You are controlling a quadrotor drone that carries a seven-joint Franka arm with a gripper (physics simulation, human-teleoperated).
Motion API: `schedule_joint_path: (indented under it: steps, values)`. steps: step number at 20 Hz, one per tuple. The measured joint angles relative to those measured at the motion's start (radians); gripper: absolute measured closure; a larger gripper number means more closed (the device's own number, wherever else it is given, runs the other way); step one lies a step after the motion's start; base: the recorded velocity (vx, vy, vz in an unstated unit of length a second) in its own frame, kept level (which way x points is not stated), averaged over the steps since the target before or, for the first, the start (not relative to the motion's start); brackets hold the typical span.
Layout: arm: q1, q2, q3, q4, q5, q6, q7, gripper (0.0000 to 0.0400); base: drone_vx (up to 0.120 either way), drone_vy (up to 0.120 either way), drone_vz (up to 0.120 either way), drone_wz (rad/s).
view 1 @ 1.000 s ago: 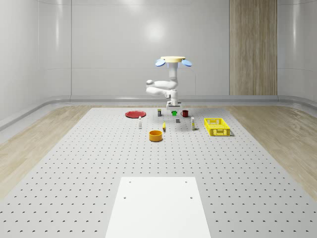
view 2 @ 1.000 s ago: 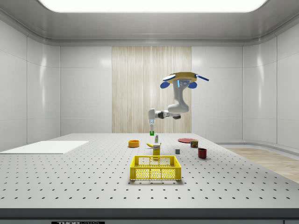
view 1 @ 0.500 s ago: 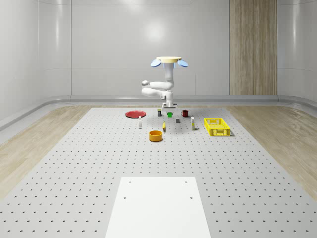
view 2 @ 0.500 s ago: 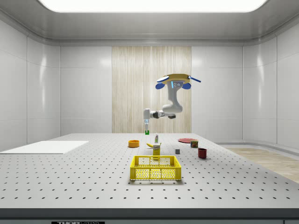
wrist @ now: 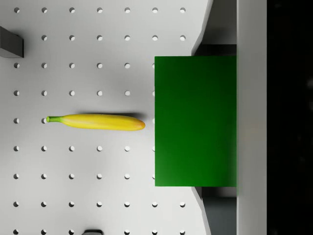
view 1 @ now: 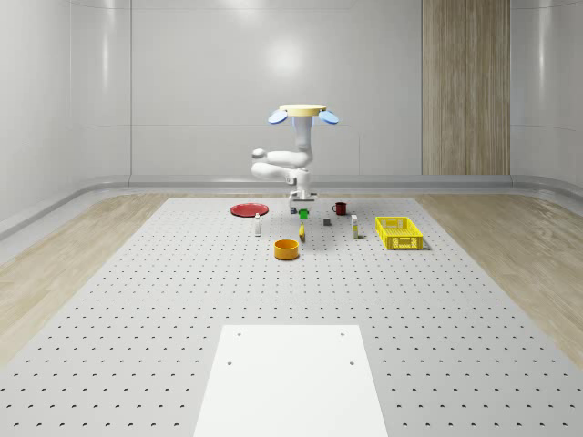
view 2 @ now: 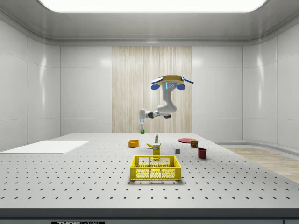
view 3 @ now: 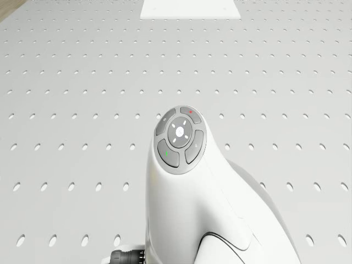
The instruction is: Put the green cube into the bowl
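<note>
White arm (view 3: 203, 209), perforated table (view 3: 66, 82), white panel (view 3: 190, 8)

pincer (view 1: 303, 206) down, clamped, arm (view 1: 278, 165) elbowed

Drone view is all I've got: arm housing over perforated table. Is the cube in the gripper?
Observer: Yes. In the wrist view the green cube sits clamped between the fingers.
Operator: Is it off the table?
Observer: Yes. In the side view the gripper holds it in the air while the drone hovers above the table.
Operator: Over the bowl yet?
Observer: Not yet. In the side view the orange bowl sits lower and toward that view's left of the cube.
Operator: What's under the gripper?
Observer: The wrist view shows a banana lying on the table below, beside the cube.
</note>
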Motion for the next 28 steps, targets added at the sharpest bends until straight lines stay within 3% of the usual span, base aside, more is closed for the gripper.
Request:
schedule_joint_path:
  steps: [5,14,23,28]
  values:
    - [-0.001,-0.003,0.0,0.0,0.001,0.003,0.001,0.0149,0.016,-0.12,0.0,0.0]
    - [-0.002,-0.008,0.001,0.0,0.003,0.007,0.002,0.0149,0.12,-0.12,0.0,0.0]
    - [-0.004,-0.012,0.001,0.001,0.005,0.011,0.003,0.0149,0.12,-0.036,0.0,0.0]
    - [-0.004,-0.014,0.002,0.001,0.006,0.013,0.003,0.0149,0.04,0.0,-0.104,0.0]
